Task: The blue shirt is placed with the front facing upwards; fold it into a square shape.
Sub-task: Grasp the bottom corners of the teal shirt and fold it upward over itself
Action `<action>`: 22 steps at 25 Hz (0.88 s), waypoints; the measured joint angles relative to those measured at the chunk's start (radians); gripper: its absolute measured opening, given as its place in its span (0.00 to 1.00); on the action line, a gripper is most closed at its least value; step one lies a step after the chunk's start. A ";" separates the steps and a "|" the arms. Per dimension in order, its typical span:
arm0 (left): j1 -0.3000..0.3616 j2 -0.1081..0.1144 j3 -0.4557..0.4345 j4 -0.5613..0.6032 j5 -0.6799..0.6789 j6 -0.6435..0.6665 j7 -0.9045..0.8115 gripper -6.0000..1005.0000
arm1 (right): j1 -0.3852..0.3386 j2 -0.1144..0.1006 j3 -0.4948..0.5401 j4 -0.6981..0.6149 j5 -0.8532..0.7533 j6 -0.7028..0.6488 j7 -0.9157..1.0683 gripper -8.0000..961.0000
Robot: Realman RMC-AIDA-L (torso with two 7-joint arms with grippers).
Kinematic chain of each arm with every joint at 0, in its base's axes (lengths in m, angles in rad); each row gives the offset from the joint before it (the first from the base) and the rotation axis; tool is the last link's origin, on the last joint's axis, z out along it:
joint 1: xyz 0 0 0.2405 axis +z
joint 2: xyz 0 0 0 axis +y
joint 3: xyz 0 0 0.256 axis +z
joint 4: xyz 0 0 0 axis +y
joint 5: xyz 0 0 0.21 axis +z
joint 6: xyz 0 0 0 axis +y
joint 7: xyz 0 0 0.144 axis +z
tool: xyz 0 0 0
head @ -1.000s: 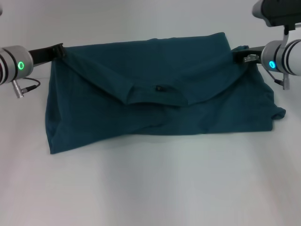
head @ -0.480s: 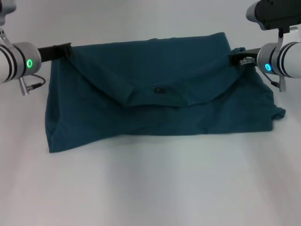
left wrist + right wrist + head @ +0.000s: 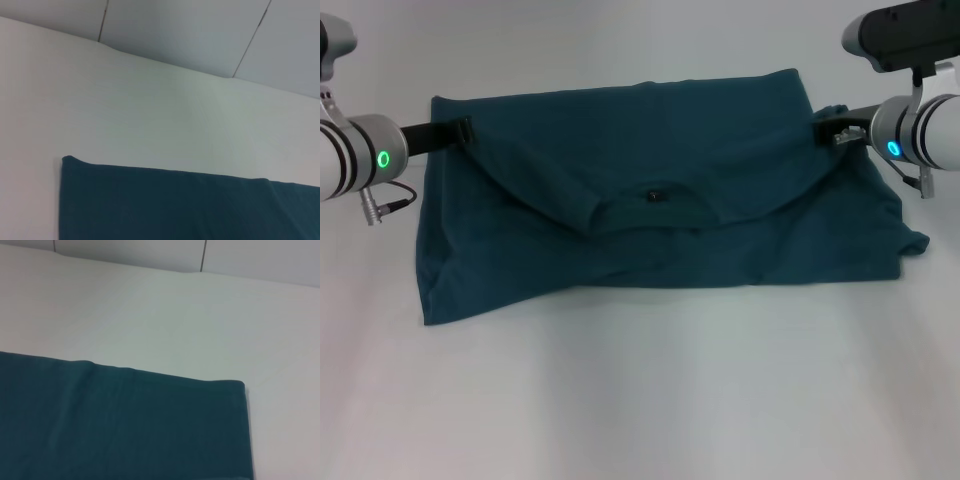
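The blue shirt lies across the white table, with its upper part doubled over as a flap. The collar with its small black label sags at the flap's low middle. My left gripper sits at the flap's left corner and my right gripper at its right corner. Cloth creases run from both tips, so each looks shut on the shirt. The left wrist view shows a flat far corner of the shirt. The right wrist view shows the other far corner. Neither wrist view shows any fingers.
White table surface surrounds the shirt, with a wide bare stretch on the near side. A sleeve pokes out at the shirt's right edge. Grey wall panels rise behind the table's far edge.
Both grippers have dipped slightly with the flap corners. The left one dropped lower in the view, and the lower layer's far left corner now shows behind it.
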 joint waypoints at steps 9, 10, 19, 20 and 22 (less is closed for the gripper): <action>0.009 0.014 0.010 -0.013 0.003 0.002 -0.088 0.25 | 0.031 -0.001 0.005 -0.014 -0.041 -0.014 -0.015 0.11; 0.012 0.017 0.010 -0.014 0.003 0.004 -0.108 0.28 | 0.032 -0.001 0.006 -0.015 -0.041 -0.014 -0.014 0.11; 0.040 0.016 0.008 -0.001 -0.005 0.011 -0.128 0.47 | 0.045 -0.012 0.013 -0.031 -0.037 -0.030 -0.012 0.63; 0.041 0.015 0.007 -0.001 -0.005 0.011 -0.128 0.49 | 0.045 -0.013 0.017 -0.031 -0.037 -0.033 -0.010 0.68; 0.042 0.015 0.006 0.000 -0.005 0.012 -0.128 0.55 | 0.045 -0.015 0.030 -0.037 -0.036 -0.050 -0.005 0.78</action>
